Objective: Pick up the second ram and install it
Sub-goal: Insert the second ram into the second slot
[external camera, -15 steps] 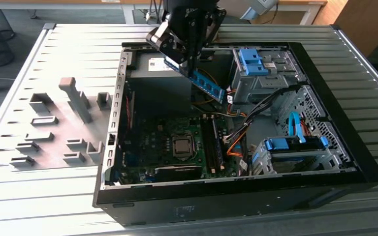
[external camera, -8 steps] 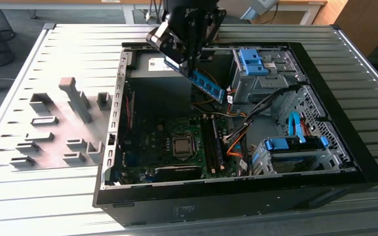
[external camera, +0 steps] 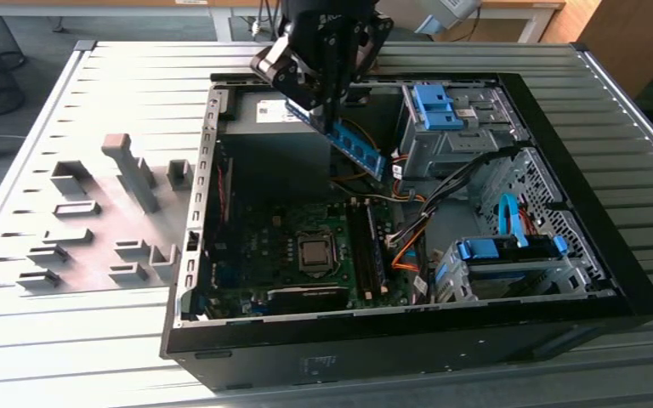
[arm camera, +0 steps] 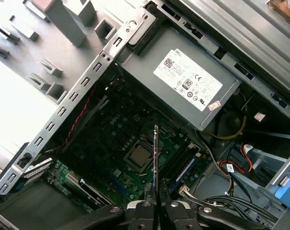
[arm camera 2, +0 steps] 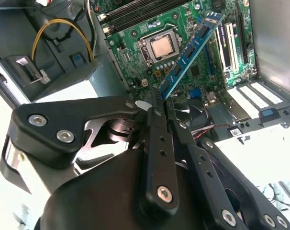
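Observation:
The second ram (external camera: 357, 146) is a thin blue memory stick with dark chips. It hangs tilted above the open computer case (external camera: 599, 246), over the back part of the motherboard (external camera: 269, 246). My gripper (external camera: 324, 112) is shut on its upper end. In the second wrist view the ram (arm camera 2: 190, 50) juts out from my gripper (arm camera 2: 160, 103) up and to the right, past the processor socket (arm camera 2: 160, 47). In the first wrist view the ram (arm camera: 155, 153) shows edge-on, rising from my gripper (arm camera: 155, 205). The dark memory slots (external camera: 367, 248) lie on the board below, to the exterior view's right of the processor socket (external camera: 315, 252).
A grey power supply (arm camera: 183, 81) fills the case's back corner. Blue drive brackets (external camera: 434, 106) (external camera: 508, 248) and a metal drive cage sit on the exterior view's right, with orange and black cables (external camera: 408, 246) beside the slots. Grey fixture blocks (external camera: 99, 212) stand on the table outside the case.

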`<state>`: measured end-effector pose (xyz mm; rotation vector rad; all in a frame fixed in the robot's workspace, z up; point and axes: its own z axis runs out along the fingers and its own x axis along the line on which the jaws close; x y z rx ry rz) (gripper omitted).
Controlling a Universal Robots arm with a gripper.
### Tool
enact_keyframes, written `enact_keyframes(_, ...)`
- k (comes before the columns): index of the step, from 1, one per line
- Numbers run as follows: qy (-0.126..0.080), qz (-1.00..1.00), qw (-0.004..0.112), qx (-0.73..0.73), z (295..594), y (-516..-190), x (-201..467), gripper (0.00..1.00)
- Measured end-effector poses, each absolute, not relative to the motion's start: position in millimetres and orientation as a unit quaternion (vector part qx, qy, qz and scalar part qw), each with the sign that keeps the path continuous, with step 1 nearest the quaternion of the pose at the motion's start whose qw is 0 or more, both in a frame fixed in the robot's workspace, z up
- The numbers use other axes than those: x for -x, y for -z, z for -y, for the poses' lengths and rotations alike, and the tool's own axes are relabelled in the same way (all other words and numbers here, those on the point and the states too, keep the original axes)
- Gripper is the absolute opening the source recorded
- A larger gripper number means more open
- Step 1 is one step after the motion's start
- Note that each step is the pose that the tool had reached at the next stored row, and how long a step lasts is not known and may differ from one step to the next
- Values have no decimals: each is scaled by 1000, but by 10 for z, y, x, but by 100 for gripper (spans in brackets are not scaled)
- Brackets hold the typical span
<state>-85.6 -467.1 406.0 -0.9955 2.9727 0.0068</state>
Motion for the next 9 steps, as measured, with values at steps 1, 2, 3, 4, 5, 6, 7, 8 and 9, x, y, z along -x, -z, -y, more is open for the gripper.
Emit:
enact_keyframes(1, -2, -949, 3, 314, 4671, -4059, 856, 14)
enact_keyframes(2, -2, -951, 3, 310, 4671, -4059, 856, 14)
enact_keyframes(3, -2, -952, 3, 307, 4671, -4059, 856, 14)
enact_keyframes(4, -2, -953, 3, 303, 4671, -4058, 856, 14)
enact_keyframes(5, -2, -954, 3, 300, 4671, -4058, 856, 14)
enact_keyframes(6, -2, -955, 3, 297, 4671, -4058, 856, 14)
enact_keyframes(7, -2, -956, 3, 294, 4671, -4057, 856, 14)
enact_keyframes(8, -2, -957, 3, 291, 4671, -4056, 856, 14)
enact_keyframes(9, -2, -958, 3, 288, 4671, -4056, 856, 14)
